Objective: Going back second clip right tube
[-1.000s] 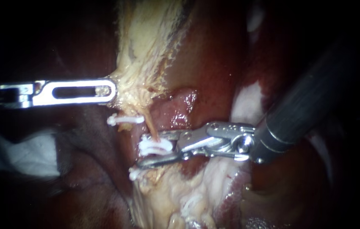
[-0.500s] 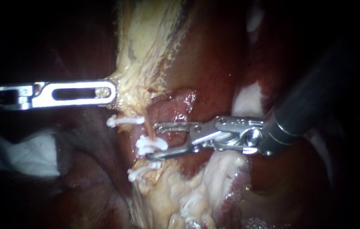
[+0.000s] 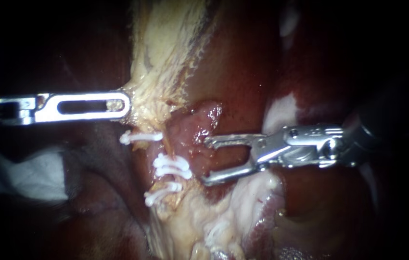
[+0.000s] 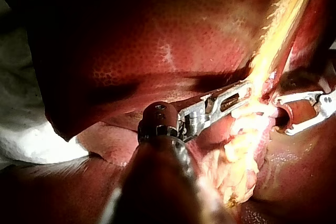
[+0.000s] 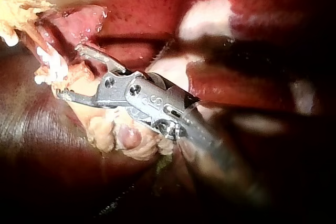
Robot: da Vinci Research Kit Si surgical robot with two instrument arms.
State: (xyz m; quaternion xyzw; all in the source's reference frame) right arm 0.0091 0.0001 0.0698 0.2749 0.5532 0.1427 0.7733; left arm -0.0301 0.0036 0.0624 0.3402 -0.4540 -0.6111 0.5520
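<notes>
A thin tan tube [image 3: 168,143] runs down from the pale yellow tissue [image 3: 166,53]. White clips cross it: one high [image 3: 142,137], a close pair [image 3: 172,166] in the middle and one lower [image 3: 164,191]. My right instrument [image 3: 206,162] stands just right of the pair with its jaws open and empty, clear of the clips. In the right wrist view its open jaws [image 5: 68,72] face the white clips [image 5: 50,67]. My left instrument [image 3: 123,104] has its slotted jaws shut on the edge of the yellow tissue [image 4: 265,51], also in the left wrist view [image 4: 247,90].
Dark red liver [image 3: 243,72] lies behind and around the tube. A pink fold of tissue [image 3: 199,123] sits just above my right instrument's upper jaw. White gauze [image 3: 36,175] lies at the lower left. Fatty yellow-white tissue [image 3: 199,226] fills the ground below the clips.
My right instrument has drawn back to the right, off the clipped tube, with its jaws open. The white clips stay on the tube. The left instrument has held still.
</notes>
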